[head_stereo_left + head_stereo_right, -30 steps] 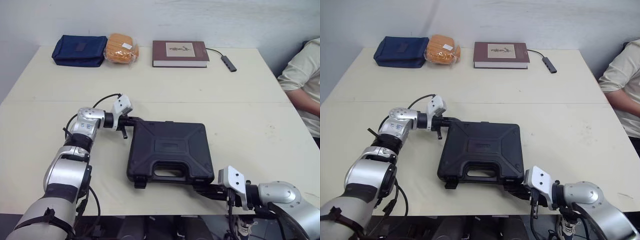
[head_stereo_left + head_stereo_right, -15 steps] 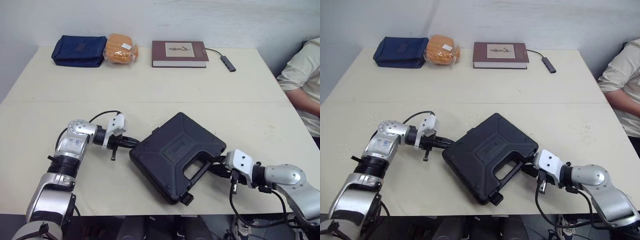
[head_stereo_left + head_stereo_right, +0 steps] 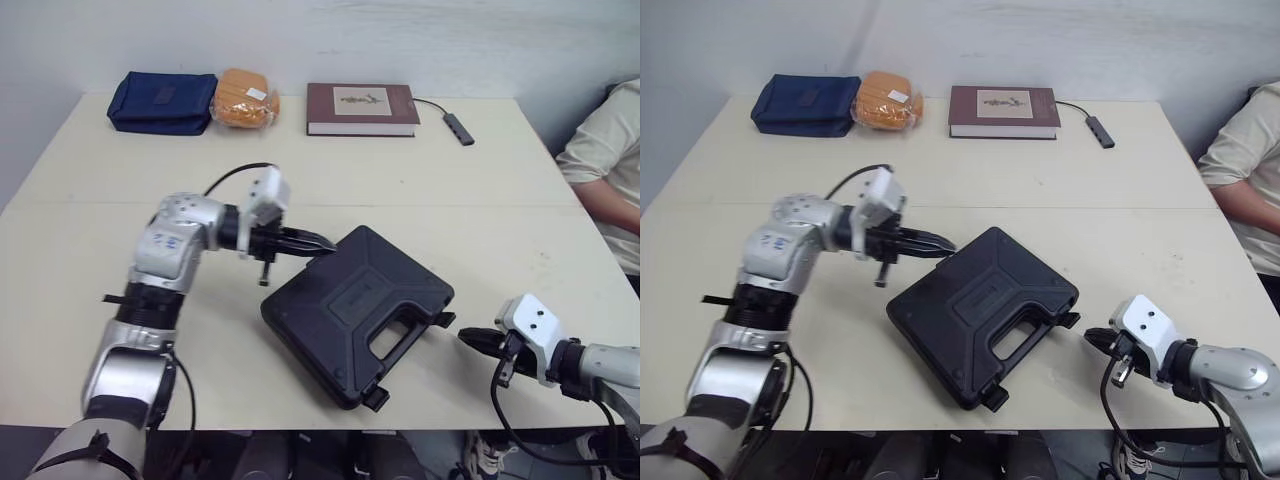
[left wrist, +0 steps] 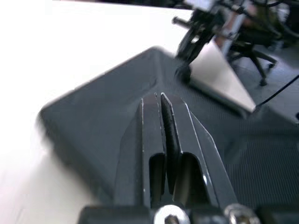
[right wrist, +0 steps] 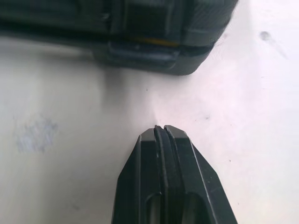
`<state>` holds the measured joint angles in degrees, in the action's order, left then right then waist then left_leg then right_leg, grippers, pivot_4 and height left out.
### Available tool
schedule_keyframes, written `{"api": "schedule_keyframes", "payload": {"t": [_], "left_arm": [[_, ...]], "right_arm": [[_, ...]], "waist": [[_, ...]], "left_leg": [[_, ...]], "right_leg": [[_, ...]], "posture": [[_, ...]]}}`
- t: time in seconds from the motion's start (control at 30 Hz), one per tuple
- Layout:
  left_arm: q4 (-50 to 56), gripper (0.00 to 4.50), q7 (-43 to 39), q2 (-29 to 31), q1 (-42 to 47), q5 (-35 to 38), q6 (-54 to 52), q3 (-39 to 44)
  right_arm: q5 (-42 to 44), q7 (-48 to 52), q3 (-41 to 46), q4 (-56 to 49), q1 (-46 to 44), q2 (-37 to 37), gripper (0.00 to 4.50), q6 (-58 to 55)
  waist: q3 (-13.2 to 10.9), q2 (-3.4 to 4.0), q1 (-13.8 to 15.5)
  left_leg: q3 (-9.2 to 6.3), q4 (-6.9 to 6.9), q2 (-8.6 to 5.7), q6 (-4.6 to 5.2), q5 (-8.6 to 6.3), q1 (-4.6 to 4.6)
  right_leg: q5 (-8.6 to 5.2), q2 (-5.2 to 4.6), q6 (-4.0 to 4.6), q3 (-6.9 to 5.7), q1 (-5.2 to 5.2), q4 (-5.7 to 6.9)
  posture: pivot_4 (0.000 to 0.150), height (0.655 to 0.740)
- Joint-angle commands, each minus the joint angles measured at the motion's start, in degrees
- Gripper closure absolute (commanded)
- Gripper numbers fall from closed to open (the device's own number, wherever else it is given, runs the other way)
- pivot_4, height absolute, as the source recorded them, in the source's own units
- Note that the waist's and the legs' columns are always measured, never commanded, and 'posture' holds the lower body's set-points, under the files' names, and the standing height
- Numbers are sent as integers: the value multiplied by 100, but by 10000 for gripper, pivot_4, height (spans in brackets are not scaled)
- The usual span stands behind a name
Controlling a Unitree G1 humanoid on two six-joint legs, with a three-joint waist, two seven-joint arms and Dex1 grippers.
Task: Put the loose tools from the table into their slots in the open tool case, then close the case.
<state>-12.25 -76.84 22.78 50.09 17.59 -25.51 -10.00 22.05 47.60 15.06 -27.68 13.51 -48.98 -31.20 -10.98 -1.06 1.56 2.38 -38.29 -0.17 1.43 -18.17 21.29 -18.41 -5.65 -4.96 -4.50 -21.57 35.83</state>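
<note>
Backing off since the earlier frame, the right gripper (image 3: 470, 338) now sits just beside the black moulded-plastic tool case (image 3: 340, 300), and the left gripper (image 3: 322, 241) has risen over its far corner. Both pairs of fingers are pressed together, empty. Lid down, the case lies diagonally on the cream table (image 3: 500, 200), with its handle edge facing the nearer right gripper.

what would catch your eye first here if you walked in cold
A closed black case lies skewed near the front edge of the table. The left pincer, shut, reaches over its far corner, and the right pincer, shut, points at its right side, apart from it. Along the back edge sit a blue pouch, an orange bundle and a book.
</note>
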Motion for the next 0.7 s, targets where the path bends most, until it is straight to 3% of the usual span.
{"api": "schedule_keyframes", "payload": {"t": [0.03,0.4,0.7], "left_arm": [[-426,44525,43,-439,355,-205,432,-376],[-3181,44525,319,-1801,1234,-1445,2401,-1251],[-4142,44525,553,-1951,1194,-2587,3477,-2013]], "right_arm": [[239,-321,197,-455,-39,151,45000,-426],[390,-765,-125,-929,-299,393,45000,-1004],[401,-738,-151,-895,-505,338,45000,-1062]], "waist": [[0,1,-26],[0,3,-2],[14,-7,5]], "left_leg": [[1,0,0,-1,1,0],[3,3,1,-1,1,0],[2,2,-2,8,-1,-9]], "right_leg": [[0,3,0,2,-1,0],[0,6,0,3,-7,-20],[0,-5,0,4,2,-23]], "posture": [[1500,7400],[1500,7400],[1500,7400]]}}
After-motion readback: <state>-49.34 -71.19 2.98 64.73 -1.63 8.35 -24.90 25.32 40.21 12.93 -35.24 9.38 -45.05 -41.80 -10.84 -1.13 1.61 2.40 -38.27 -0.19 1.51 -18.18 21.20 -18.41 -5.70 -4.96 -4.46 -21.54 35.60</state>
